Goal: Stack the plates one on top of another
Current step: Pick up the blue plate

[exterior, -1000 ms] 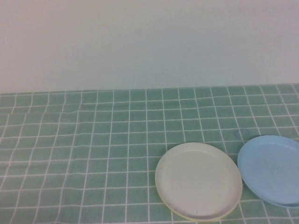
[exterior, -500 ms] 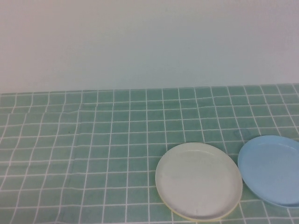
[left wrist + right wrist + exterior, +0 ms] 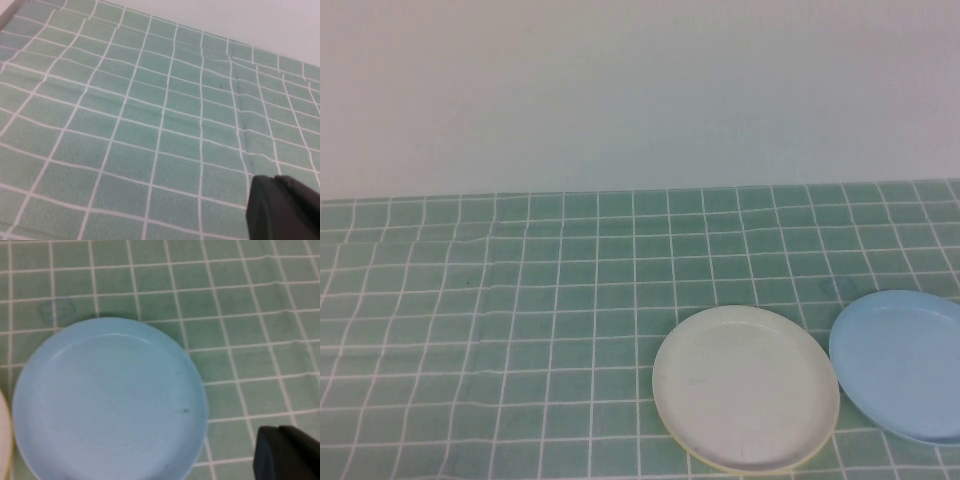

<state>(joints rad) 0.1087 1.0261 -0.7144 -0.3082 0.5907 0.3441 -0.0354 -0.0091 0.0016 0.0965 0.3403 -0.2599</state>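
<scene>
A white plate (image 3: 745, 385) lies near the table's front, right of centre, on top of a yellow plate whose rim (image 3: 698, 456) peeks out beneath it. Just to its right lies a light blue plate (image 3: 905, 365), apart from the stack and partly cut off by the view's edge. In the right wrist view the blue plate (image 3: 107, 402) fills the middle, and my right gripper (image 3: 277, 431) hangs shut and empty above the cloth beside it. My left gripper (image 3: 274, 179) is shut and empty over bare cloth, with no plate in its view. Neither arm shows in the high view.
A green tablecloth (image 3: 520, 330) with a white grid covers the table, with slight creases (image 3: 240, 115) in it. A plain white wall (image 3: 640, 90) stands behind the table's far edge.
</scene>
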